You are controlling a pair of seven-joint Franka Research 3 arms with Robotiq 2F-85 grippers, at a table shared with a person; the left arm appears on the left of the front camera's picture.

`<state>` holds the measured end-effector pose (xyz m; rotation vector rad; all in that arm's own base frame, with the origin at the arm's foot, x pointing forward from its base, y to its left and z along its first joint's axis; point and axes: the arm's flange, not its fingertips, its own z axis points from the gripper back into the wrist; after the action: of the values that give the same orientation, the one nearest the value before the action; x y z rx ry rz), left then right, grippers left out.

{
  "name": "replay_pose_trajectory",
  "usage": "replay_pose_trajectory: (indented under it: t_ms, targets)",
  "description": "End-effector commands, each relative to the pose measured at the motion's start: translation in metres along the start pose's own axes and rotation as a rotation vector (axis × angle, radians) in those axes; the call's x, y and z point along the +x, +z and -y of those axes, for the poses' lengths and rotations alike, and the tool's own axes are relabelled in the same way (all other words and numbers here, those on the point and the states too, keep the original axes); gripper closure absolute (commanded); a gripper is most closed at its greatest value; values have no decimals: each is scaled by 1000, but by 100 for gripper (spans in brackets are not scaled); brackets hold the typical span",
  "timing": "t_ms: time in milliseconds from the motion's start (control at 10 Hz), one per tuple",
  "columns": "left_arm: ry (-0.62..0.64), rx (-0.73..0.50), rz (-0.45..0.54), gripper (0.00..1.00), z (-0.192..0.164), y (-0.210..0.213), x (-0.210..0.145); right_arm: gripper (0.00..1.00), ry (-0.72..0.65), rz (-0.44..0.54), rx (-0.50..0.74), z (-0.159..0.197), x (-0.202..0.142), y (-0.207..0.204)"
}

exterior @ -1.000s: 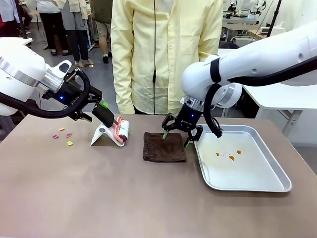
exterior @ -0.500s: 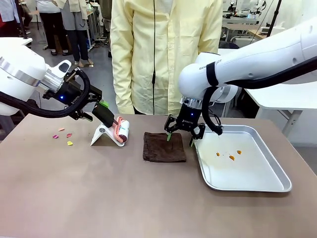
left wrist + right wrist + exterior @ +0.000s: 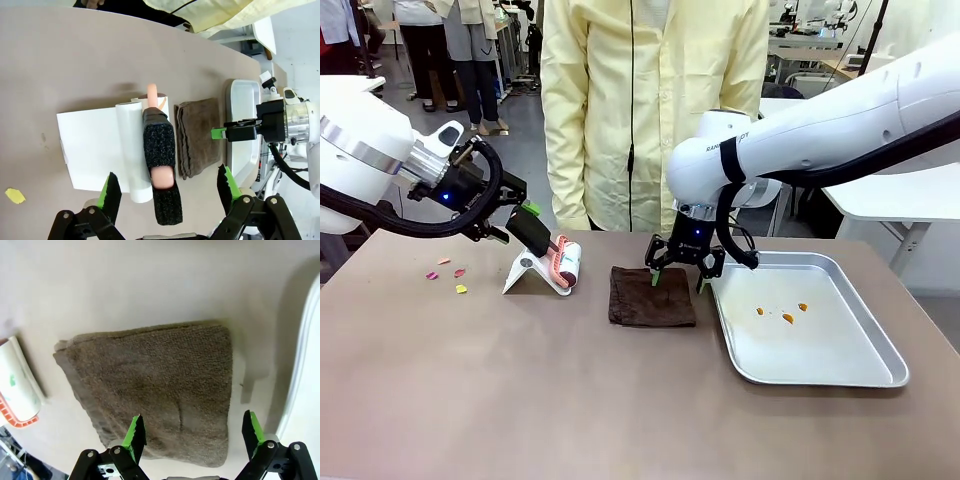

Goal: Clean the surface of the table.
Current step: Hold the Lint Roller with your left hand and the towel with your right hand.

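Four small scraps, pink and yellow, are lying at the far left of the grey-brown tabletop, which is carrying everything else. Right of them the left hand is hanging with its jaws spread wide. Its green pads are standing on either side of the black-wrapped handle of a roller without touching it, so it is gripping nothing. The roller is resting on a white stand, which is sitting between the scraps and a folded brown cloth. A person in a pale yellow coat is standing at the far edge behind the cloth. The right hand is hovering over the cloth's right end, jaws fully apart and holding nothing; whether its pads are touching the fabric I cannot tell. Just right of the cloth a silver tray is lying flat, with a few orange bits in it. Lettering is showing on the right arm near its black band, and a green mark on the roller's label, both too small to read.
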<state>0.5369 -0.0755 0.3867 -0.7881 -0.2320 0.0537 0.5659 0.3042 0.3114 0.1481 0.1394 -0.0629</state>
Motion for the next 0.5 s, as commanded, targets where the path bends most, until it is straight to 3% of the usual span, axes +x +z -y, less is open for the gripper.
replay_pose_trajectory:
  t_ms: [0, 400]
  targets:
    - [-23, -44, 9, 0, -4, -1, 3, 0, -3, 19, -37, -2, 4, 1]
    - [-20, -54, 18, 0, -5, -5, 5, 0, 27, -9, -36, -8, 11, -7]
